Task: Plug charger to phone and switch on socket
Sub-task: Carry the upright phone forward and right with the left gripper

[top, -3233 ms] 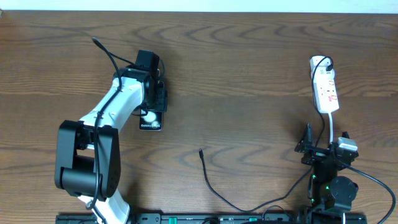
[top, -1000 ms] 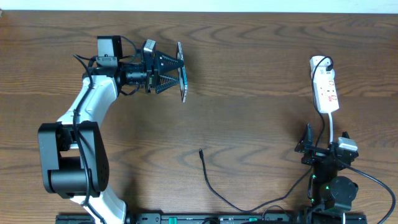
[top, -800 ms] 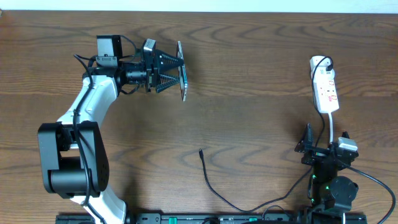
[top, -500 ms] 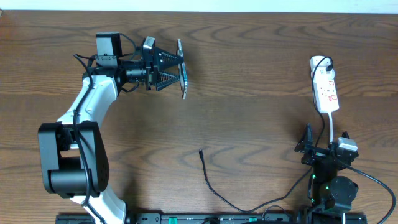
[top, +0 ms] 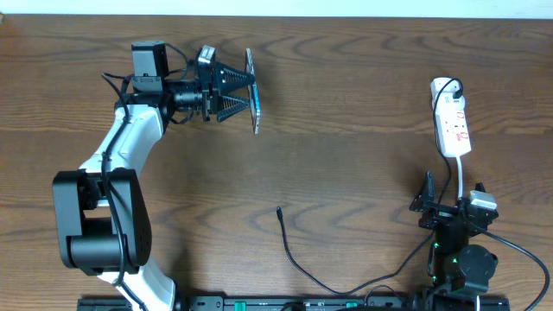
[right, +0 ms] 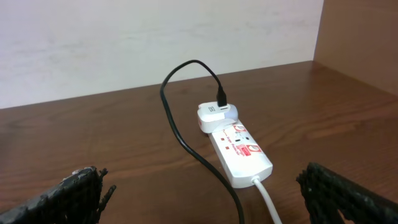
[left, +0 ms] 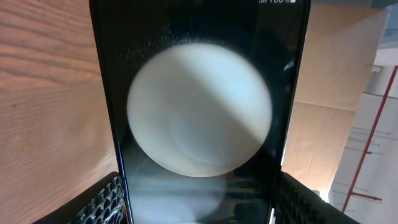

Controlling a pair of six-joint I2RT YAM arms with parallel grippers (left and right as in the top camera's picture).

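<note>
The phone (top: 254, 114) hangs above the table's far left, turned on edge, with my left gripper (top: 245, 90) shut on it. In the left wrist view the phone (left: 199, 68) fills the frame, a big white circle on its dark face, and a ribbed finger (left: 107, 200) presses each long side. The charger's plug tip (top: 279, 210) lies loose at the table's middle front, and its black cable (top: 302, 269) trails to the front edge. The white socket (top: 451, 117) lies far right. My right gripper (top: 451, 206) stands open just in front of the socket (right: 241, 151), apart from it.
A white adapter (right: 214, 115) is plugged into the socket's far end, and a black cable (right: 186, 138) loops from it toward my right gripper. The strip's white cord (right: 267, 200) runs forward between the right fingers. Robot bases and a black rail line the front edge.
The phone, flat on the table under my left gripper three seconds ago, is now lifted and on edge. Over the last second the left arm drifted slightly farther back. The right arm stayed still.
</note>
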